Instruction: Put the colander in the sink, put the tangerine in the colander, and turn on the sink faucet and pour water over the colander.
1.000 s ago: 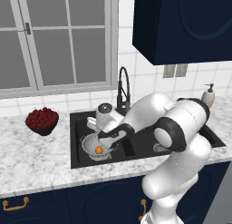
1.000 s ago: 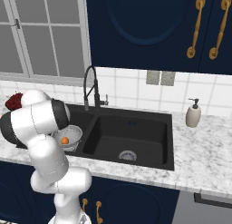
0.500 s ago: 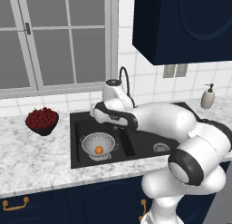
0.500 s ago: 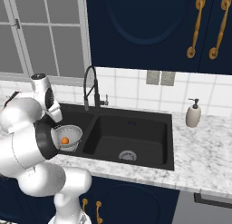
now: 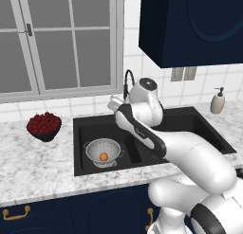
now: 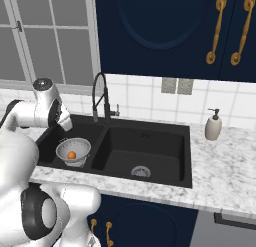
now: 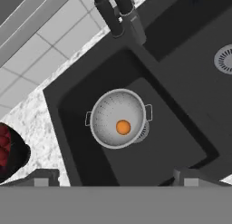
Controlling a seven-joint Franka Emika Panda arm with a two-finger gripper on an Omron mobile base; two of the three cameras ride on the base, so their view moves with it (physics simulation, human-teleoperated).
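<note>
The white-grey colander (image 5: 102, 151) stands in the left basin of the black sink (image 5: 190, 120), with the tangerine (image 5: 103, 156) lying in its bottom. My gripper (image 5: 114, 104) hangs open and empty above that basin, just left of the black gooseneck sink faucet (image 5: 127, 82). In the hand view I look down at the colander (image 7: 118, 119) with the tangerine (image 7: 123, 126) inside. My fingertips (image 7: 43, 177) stand wide apart at the bottom, and the faucet (image 7: 113, 14) rises at the top. From the right, the gripper (image 6: 65, 123) sits above the colander (image 6: 73, 151), apart from the faucet (image 6: 100, 93).
A dark bowl of red berries (image 5: 44, 125) stands on the marble counter left of the sink. A beige soap dispenser (image 6: 213, 126) stands on the counter at the right. The right basin holds a silver drain (image 6: 140, 171). Window and tiled wall lie behind.
My arm has lifted away from the colander and swung up and back toward the faucet. The tangerine stays in the colander; the gripper remains open.
</note>
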